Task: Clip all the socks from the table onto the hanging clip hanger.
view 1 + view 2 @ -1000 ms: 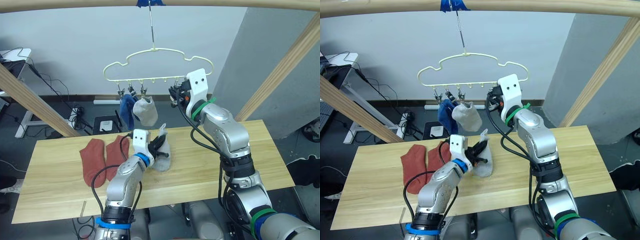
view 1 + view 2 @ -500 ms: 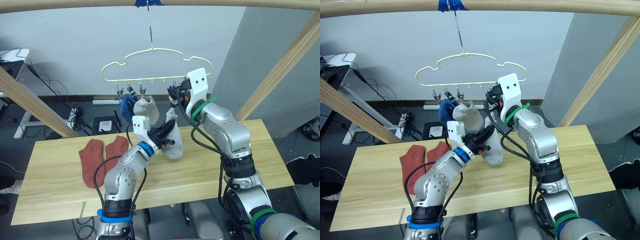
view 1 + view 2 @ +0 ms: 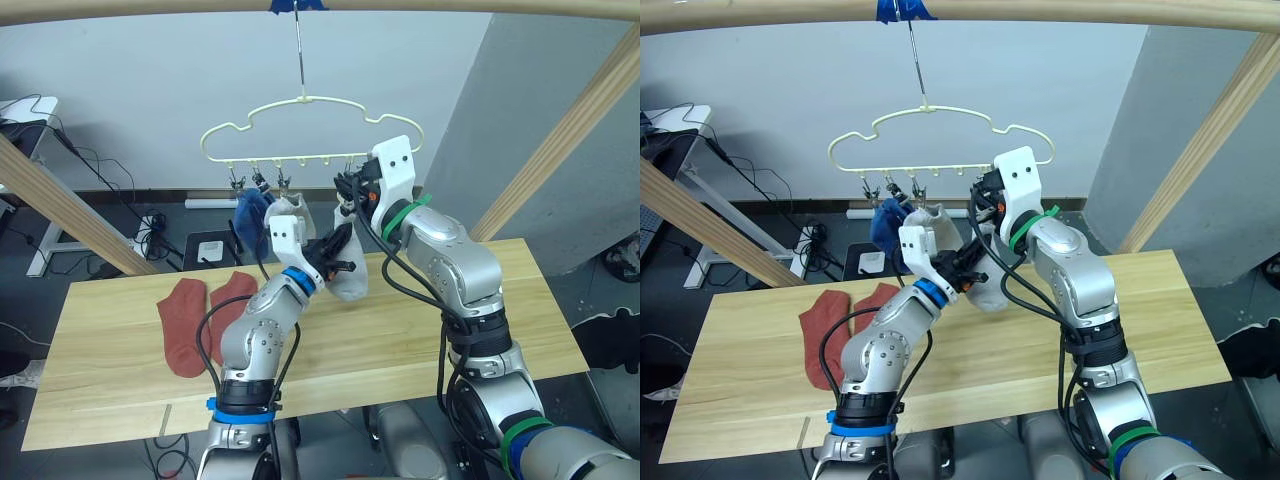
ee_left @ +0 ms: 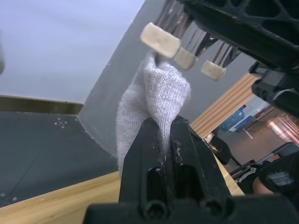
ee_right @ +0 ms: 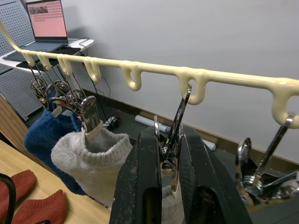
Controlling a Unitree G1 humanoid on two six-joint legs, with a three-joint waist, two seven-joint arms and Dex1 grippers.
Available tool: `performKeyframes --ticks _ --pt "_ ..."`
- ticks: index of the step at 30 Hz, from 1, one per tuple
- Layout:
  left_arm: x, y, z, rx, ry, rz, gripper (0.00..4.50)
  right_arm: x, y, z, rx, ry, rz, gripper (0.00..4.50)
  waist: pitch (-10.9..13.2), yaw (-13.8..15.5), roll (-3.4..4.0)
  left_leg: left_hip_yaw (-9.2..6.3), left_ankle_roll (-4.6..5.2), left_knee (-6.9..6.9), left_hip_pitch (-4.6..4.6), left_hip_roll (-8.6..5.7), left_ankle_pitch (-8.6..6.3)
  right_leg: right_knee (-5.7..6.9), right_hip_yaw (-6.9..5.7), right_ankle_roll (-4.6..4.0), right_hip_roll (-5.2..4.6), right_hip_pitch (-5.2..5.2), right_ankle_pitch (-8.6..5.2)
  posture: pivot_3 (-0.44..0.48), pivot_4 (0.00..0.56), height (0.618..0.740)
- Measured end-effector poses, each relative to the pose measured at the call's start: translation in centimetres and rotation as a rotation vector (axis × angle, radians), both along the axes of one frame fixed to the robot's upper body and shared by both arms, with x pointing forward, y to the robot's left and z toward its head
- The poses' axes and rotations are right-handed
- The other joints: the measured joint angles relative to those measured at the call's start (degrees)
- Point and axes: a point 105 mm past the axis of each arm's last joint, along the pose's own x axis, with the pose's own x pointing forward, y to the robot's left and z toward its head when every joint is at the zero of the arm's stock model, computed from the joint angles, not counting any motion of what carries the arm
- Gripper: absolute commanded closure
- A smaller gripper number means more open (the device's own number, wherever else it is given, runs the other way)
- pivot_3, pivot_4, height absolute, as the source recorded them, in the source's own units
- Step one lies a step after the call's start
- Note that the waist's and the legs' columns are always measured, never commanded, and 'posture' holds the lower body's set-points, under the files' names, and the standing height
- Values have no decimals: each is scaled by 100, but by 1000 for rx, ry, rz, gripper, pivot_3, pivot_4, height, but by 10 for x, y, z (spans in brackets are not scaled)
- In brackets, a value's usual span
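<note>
1. The left end effector (image 3: 338, 252) is clamped on a grey sock (image 3: 348, 274), lifted clear of the surface (image 3: 450, 330). The sock's cuff end bunches above the fingers and its toe hangs down, so its long axis runs near vertical.
2. The deciding relation: the free clip (image 5: 174, 135) hangs just above and a little to the robot's right of the sock's top edge. In the left wrist view the cream clip tips (image 4: 161, 39) sit right over the bunched fabric (image 4: 156, 93), close but apparently not yet around it.
3. The right end effector (image 5: 169, 154) is closed on that clip, pinching its metal levers under the hanger (image 3: 310, 140) bar. Whether the clip's jaws are spread enough to take fabric cannot be told.
4. Pose: the left arm reaches up and forward from the surface, wrist tilted toward the hanger. The right arm is bent high, with its wrist beside the hanger's right end.
5. Judgement: the left arm is nearer the sock and must lift the cuff a little further into the clip before the right lets go.
6. Elsewhere: a blue sock (image 3: 252, 212) and another grey sock (image 5: 96, 156) already hang from clips to the robot's left; two red socks (image 3: 205, 310) lie flat on the surface.
</note>
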Motion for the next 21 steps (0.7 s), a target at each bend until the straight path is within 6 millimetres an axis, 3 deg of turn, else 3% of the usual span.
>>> performKeyframes --ticks 6,21 --pt "3 -1 7 -8 -24 17 4500 0 0 -1 -3 7 0 4349 0 1 0 1 0 0 -1 0 0 -2 0 0 0 0 0 -220 263 740" --pt "11 -5 0 23 -25 60 4500 0 0 -2 -3 14 -5 4349 0 0 0 0 0 -3 -3 0 0 -7 -1 1 0 0 0 -227 264 740"
